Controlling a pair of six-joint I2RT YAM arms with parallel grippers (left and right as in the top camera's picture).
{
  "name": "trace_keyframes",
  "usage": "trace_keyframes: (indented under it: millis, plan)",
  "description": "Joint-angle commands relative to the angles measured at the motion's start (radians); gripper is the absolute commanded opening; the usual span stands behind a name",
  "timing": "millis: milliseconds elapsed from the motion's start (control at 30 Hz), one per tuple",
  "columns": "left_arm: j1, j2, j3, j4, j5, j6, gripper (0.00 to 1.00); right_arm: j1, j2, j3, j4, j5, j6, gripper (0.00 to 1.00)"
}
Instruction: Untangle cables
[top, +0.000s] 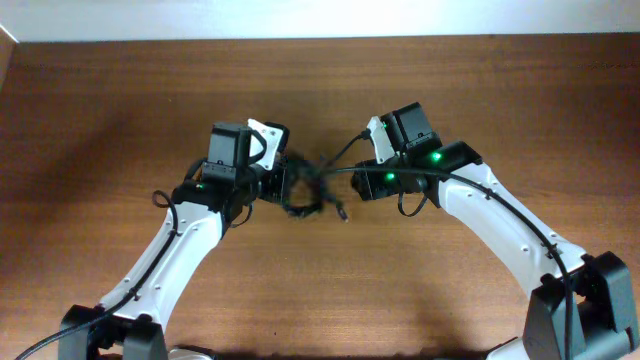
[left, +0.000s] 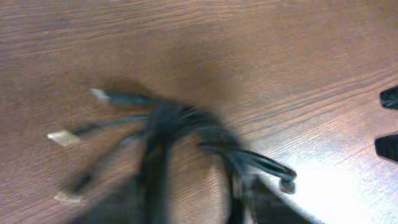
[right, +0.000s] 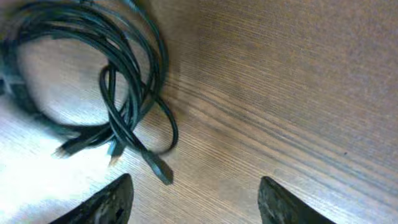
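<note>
The cables (top: 306, 196) are thin black cords with small plug ends, bundled in a loose coil mid-table between my two grippers. My left gripper (top: 282, 185) is at the bundle's left side. In the blurred left wrist view the cables (left: 186, 124) run down between its dark fingers (left: 186, 211), with wood showing in the gap. My right gripper (top: 352, 183) is just right of the bundle. In the right wrist view its fingers (right: 196, 199) are wide apart and empty, and the coil (right: 124, 81) lies ahead to the left with plug ends near the left finger.
The wooden table (top: 120, 100) stretches bare to both sides and toward the white back edge. The right gripper's two finger tips show at the right edge of the left wrist view (left: 387, 121).
</note>
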Motion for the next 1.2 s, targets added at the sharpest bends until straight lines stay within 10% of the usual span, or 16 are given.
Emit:
trace_keyframes:
  millis: [0,233,500,1167]
  plan:
    - [0.001,-0.008,0.003,0.002,-0.036,-0.016,0.99,-0.002,-0.008,0.004,0.003,-0.006,-0.004,0.74]
    - [0.001,-0.008,0.003,-0.007,-0.131,-0.024,0.99,0.0,0.016,0.001,0.004,-0.085,-0.151,0.84]
    - [0.002,-0.008,0.003,-0.111,-0.623,-0.444,0.99,0.109,0.205,-0.004,0.19,-0.272,-0.484,0.84]
    - [0.003,-0.008,0.003,-0.109,-0.626,-0.448,0.99,0.145,0.313,-0.006,0.254,-0.442,-0.805,0.79]
